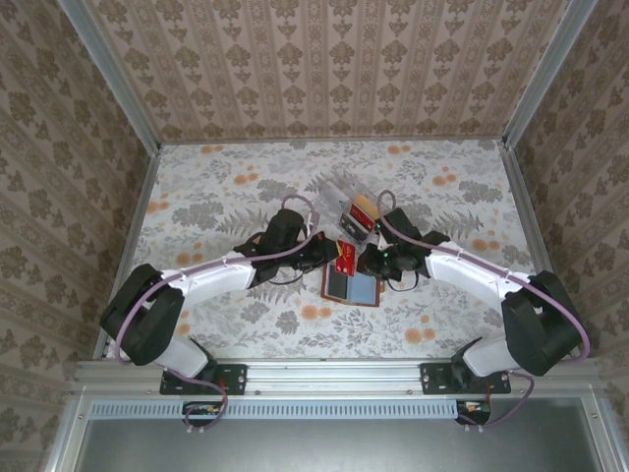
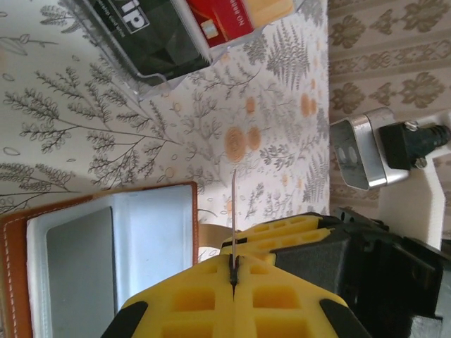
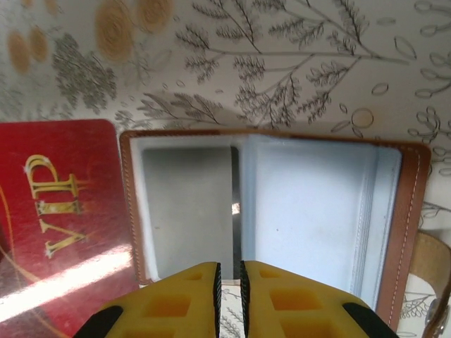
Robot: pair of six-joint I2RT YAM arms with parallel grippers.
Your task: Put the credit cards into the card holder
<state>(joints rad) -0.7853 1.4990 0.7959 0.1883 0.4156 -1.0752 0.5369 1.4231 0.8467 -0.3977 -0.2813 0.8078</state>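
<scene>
While the brown stitched-leather card holder [image 1: 351, 288] lies opened flat at the table's [image 1: 197, 197] middle, pale glossy sleeves upward and long axis along the near edge, the left gripper [image 2: 232, 266] pinches a thin red plastic card [image 1: 345, 258] with gold VIP lettering above the holder's far edge, its long axis running far to near. The right gripper [image 3: 229, 278] hangs over the holder's fold, yellow fingers nearly together, a narrow empty slit between. A clear plastic box [image 1: 334, 202] sits just beyond.
</scene>
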